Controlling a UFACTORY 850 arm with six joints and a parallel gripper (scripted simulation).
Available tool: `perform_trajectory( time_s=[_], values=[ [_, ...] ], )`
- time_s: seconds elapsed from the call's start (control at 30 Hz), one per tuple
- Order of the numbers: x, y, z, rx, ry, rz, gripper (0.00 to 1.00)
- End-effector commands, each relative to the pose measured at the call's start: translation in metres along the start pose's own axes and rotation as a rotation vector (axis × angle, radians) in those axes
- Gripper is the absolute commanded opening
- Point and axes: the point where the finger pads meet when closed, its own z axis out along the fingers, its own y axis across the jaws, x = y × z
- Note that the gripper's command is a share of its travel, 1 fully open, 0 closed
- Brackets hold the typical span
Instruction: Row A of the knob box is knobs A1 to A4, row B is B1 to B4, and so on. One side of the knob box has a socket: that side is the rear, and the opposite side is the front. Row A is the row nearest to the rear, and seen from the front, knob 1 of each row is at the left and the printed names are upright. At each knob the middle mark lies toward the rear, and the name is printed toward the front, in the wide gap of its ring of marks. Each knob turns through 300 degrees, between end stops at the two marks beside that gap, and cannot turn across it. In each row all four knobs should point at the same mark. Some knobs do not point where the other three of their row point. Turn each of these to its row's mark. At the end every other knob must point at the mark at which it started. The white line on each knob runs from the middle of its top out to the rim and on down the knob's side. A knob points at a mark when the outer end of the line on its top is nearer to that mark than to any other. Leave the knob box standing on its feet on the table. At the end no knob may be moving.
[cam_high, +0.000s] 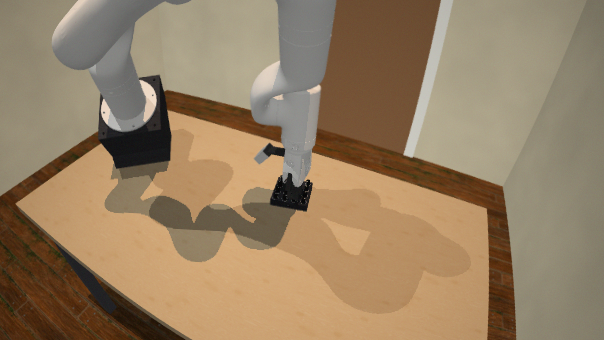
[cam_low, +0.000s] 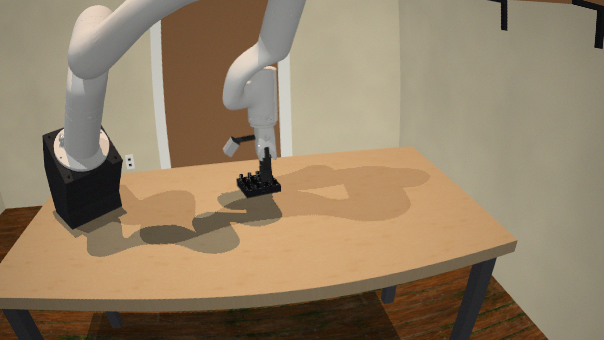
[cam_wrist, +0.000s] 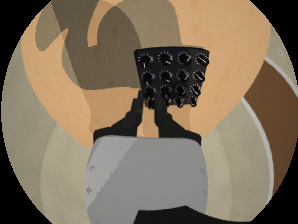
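A pale wooden table (cam_high: 400, 200) (cam_low: 325, 260) (cam_wrist: 200, 30) is seen below the grey-and-black two-fingered gripper (cam_high: 294, 186) (cam_low: 266, 175) (cam_wrist: 149, 97). Its fingers are held narrowly apart, grip unclear, over the black square knob box (cam_high: 290, 205) (cam_low: 260, 192) (cam_wrist: 172, 50).

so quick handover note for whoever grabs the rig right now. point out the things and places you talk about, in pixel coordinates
Gripper (cam_high: 294, 196) (cam_low: 266, 179) (cam_wrist: 149, 97): fingers part open, tips down among the knobs, astride one in an outer column; contact unclear.
Knob box (cam_high: 289, 205) (cam_low: 262, 191) (cam_wrist: 175, 67): on the table (cam_high: 240, 300) (cam_low: 310, 270) (cam_wrist: 104, 107), partly hidden by the fingers.
Done: can't tell; marks too small to confirm any fix.
Left: check each row for odd knobs, turn any found, leave the box standing, knobs still.
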Motion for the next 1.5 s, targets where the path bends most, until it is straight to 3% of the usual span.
perform_trajectory(
  time_s=[0.0, 1.47],
  values=[
    [-0.0007, 0.0002, -0.0005, 0.0, -0.001, 0.0, 0.19],
    [-0.0007, 0.0002, 0.007, 0.0, -0.001, 0.0, 0.19]
  ],
)
